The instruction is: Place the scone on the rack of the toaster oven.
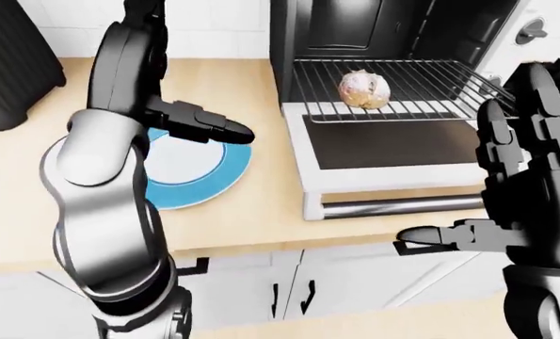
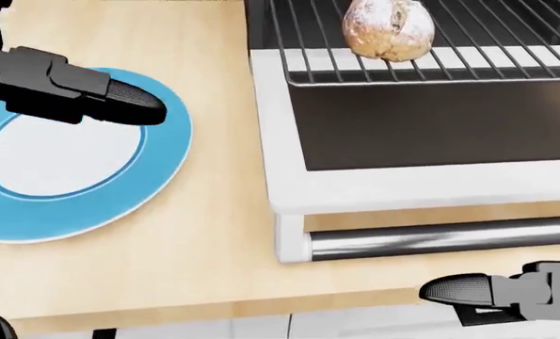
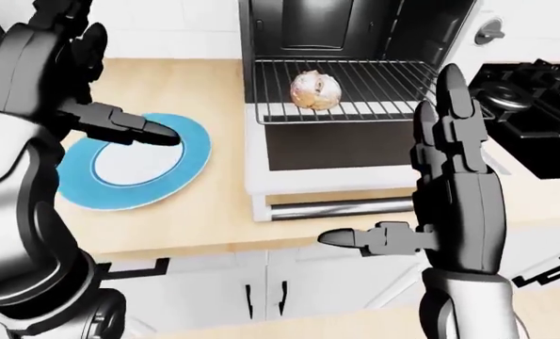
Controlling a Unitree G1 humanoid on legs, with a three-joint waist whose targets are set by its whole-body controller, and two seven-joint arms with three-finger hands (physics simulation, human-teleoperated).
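Note:
The scone [image 1: 364,89], round and pale brown, lies on the wire rack [image 1: 430,81] pulled out of the open toaster oven [image 1: 393,28]; the oven's door [image 1: 393,173] hangs down flat onto the counter. My left hand [image 1: 199,123] is open and empty, its fingers held together above the blue-rimmed plate [image 1: 204,173] at the left. My right hand [image 3: 430,191] is open and empty, held upright at the lower right, below the oven door's handle [image 3: 340,207] and apart from it.
The wooden counter [image 1: 242,219] carries the plate and the oven. A dark appliance [image 1: 11,63] stands at the far left in the left-eye view. A black stove [image 3: 534,106] lies right of the oven. White cabinet doors [image 1: 289,289] are below the counter's edge.

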